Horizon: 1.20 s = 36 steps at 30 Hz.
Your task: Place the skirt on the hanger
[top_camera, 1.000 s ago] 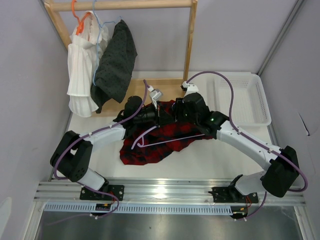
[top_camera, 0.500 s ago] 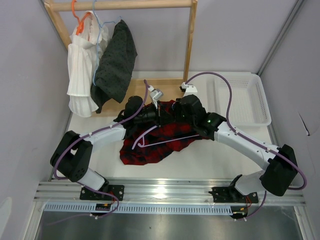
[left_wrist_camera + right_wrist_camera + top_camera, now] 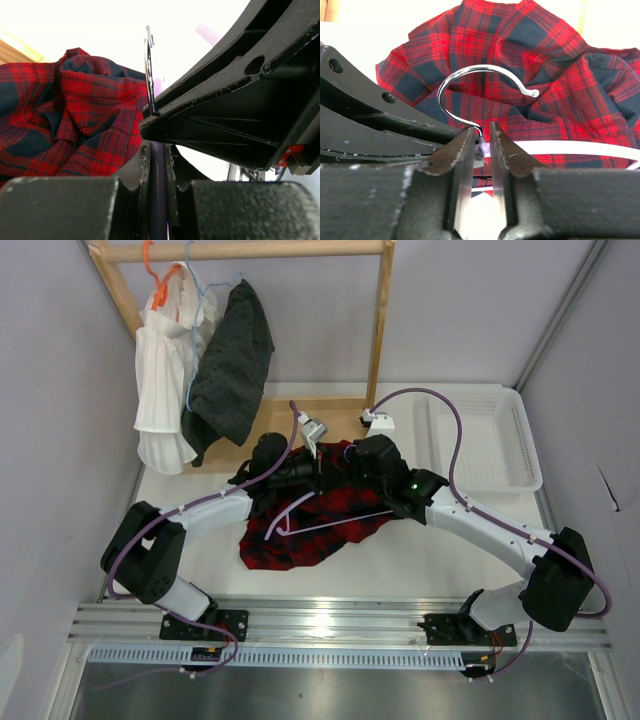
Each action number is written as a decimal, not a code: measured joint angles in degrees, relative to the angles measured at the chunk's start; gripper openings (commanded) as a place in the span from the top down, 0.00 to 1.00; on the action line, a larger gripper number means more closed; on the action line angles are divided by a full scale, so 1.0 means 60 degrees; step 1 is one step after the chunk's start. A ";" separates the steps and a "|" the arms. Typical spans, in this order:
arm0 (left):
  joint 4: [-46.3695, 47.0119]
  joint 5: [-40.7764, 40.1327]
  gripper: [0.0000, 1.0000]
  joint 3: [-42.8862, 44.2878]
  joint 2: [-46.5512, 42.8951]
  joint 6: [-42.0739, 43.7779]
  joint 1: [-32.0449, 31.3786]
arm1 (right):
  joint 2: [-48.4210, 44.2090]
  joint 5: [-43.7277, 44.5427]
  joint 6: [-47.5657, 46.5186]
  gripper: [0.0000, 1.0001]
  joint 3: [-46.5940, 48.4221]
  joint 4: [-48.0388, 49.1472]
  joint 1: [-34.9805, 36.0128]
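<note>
The red-and-black checked skirt (image 3: 300, 530) lies crumpled on the table between the arms; it also shows in the left wrist view (image 3: 65, 115) and the right wrist view (image 3: 530, 60). The lilac hanger (image 3: 340, 522) is held above it, chrome hook (image 3: 470, 80) up. My left gripper (image 3: 320, 473) (image 3: 157, 150) is shut on the hanger's dark-looking bar just below the hook (image 3: 149, 70). My right gripper (image 3: 348, 470) (image 3: 482, 132) faces it, jaws a narrow gap apart around the hanger's neck (image 3: 481, 148), which lies against one finger only.
A wooden rack (image 3: 380, 330) stands at the back with a white pleated garment (image 3: 165, 390) on an orange hanger and a dark dotted garment (image 3: 232, 360) on a pale blue one. A white basket (image 3: 520, 440) sits at the back right.
My right gripper has closed further. The left gripper, hanger and skirt have stayed in place.
</note>
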 measured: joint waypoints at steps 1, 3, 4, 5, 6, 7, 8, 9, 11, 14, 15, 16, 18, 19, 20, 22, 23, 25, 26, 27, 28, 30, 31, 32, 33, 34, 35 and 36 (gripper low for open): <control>-0.0004 -0.0029 1.00 0.0000 0.0000 0.0007 -0.0007 | 0.0000 0.0000 0.0015 0.82 -0.0007 0.0000 0.0000; 0.0000 -0.0069 1.00 0.0000 0.0000 0.0025 -0.0026 | 0.0000 0.0015 0.0026 0.96 -0.0011 0.0000 0.0015; 0.0000 -0.0098 1.00 0.0004 0.0000 0.0029 -0.0033 | 0.0000 0.0044 0.0004 1.00 -0.0018 -0.0011 0.0025; -0.0007 -0.0113 1.00 0.0004 0.0000 0.0033 -0.0036 | 0.0000 0.0066 -0.0025 1.00 -0.0029 -0.0018 0.0033; -0.0018 -0.0124 1.00 0.0000 0.0000 0.0036 -0.0044 | 0.0000 0.0084 -0.0033 1.00 -0.0033 -0.0026 0.0033; -0.0025 -0.0135 0.99 0.0004 0.0000 0.0036 -0.0051 | 0.0000 0.0102 -0.0036 1.00 -0.0033 -0.0033 0.0040; -0.0025 -0.0146 0.98 0.0004 0.0000 0.0036 -0.0055 | 0.0000 0.0131 -0.0044 1.00 -0.0033 -0.0044 0.0047; -0.0029 -0.0157 0.97 0.0004 0.0000 0.0040 -0.0062 | 0.0000 0.0160 -0.0044 1.00 -0.0033 -0.0051 0.0055; -0.0033 -0.0189 0.92 0.0004 0.0000 0.0047 -0.0080 | 0.0000 0.0208 -0.0044 1.00 -0.0033 -0.0066 0.0062; -0.0076 -0.0208 0.83 0.0007 0.0000 0.0062 -0.0098 | 0.0000 0.0248 -0.0044 1.00 -0.0033 -0.0091 0.0080; -0.0124 -0.0215 0.82 0.0022 0.0000 0.0084 -0.0098 | 0.0000 0.0266 -0.0044 1.00 -0.0033 -0.0102 0.0091; -0.0168 -0.0219 0.82 0.0040 -0.0004 0.0120 -0.0098 | 0.0000 0.0299 -0.0040 1.00 -0.0033 -0.0117 0.0098; -0.0237 -0.0233 0.79 0.0076 -0.0004 0.0200 -0.0098 | 0.0000 0.0379 -0.0033 1.00 -0.0029 -0.0131 0.0120; -0.0284 -0.0251 0.77 0.0098 -0.0011 0.0240 -0.0098 | 0.0000 0.0415 -0.0029 1.00 -0.0029 -0.0153 0.0135; -0.0357 -0.0277 0.72 0.0127 -0.0018 0.0299 -0.0102 | 0.0000 0.0459 -0.0029 1.00 -0.0029 -0.0178 0.0146; -0.0470 -0.0280 0.70 0.0142 -0.0109 0.0368 -0.0109 | 0.0000 0.0769 -0.0015 1.00 -0.0025 -0.0375 0.0124; -0.0514 -0.0335 0.66 0.0149 -0.0178 0.0415 -0.0109 | 0.0000 0.0871 -0.0007 1.00 -0.0025 -0.0441 0.0084; -0.0623 -0.0375 0.61 0.0178 -0.0306 0.0481 -0.0109 | 0.0000 0.1096 -0.0018 1.00 -0.0025 -0.0532 0.0044; -0.0667 -0.0390 0.60 0.0193 -0.0386 0.0499 -0.0106 | 0.0000 0.1195 -0.0022 1.00 -0.0025 -0.0583 0.0036; -0.0714 -0.0419 0.59 0.0200 -0.0484 0.0528 -0.0106 | 0.0000 0.1268 -0.0018 1.00 -0.0025 -0.0645 0.0029; -0.0769 -0.0433 0.59 0.0200 -0.0583 0.0546 -0.0106 | 0.0000 0.1330 -0.0018 1.00 -0.0025 -0.0696 0.0015; -0.0892 -0.0459 0.56 0.0200 -0.0754 0.0594 -0.0106 | 0.0000 0.1439 -0.0018 1.00 -0.0025 -0.0769 0.0007; -0.0943 -0.0466 0.56 0.0200 -0.0816 0.0630 -0.0106 | 0.0000 0.1472 -0.0018 1.00 -0.0025 -0.0787 0.0011; -0.1035 -0.0495 0.55 0.0204 -0.0892 0.0667 -0.0106 | 0.0000 0.1497 -0.0022 1.00 -0.0025 -0.0805 0.0011; -0.1144 -0.0532 0.55 0.0204 -0.0969 0.0718 -0.0106 | 0.0000 0.1512 -0.0022 1.00 -0.0025 -0.0820 0.0011; -0.1260 -0.0608 0.55 0.0204 -0.1060 0.0743 -0.0106 | 0.0000 0.1512 -0.0022 1.00 -0.0025 -0.0831 0.0011; -0.1402 -0.0707 0.54 0.0204 -0.1158 0.0787 -0.0106 | 0.0000 0.1515 -0.0025 1.00 -0.0025 -0.0845 0.0011; -0.1581 -0.0809 0.53 0.0204 -0.1286 0.0809 -0.0102 | 0.0000 0.1523 -0.0029 1.00 -0.0025 -0.0856 0.0011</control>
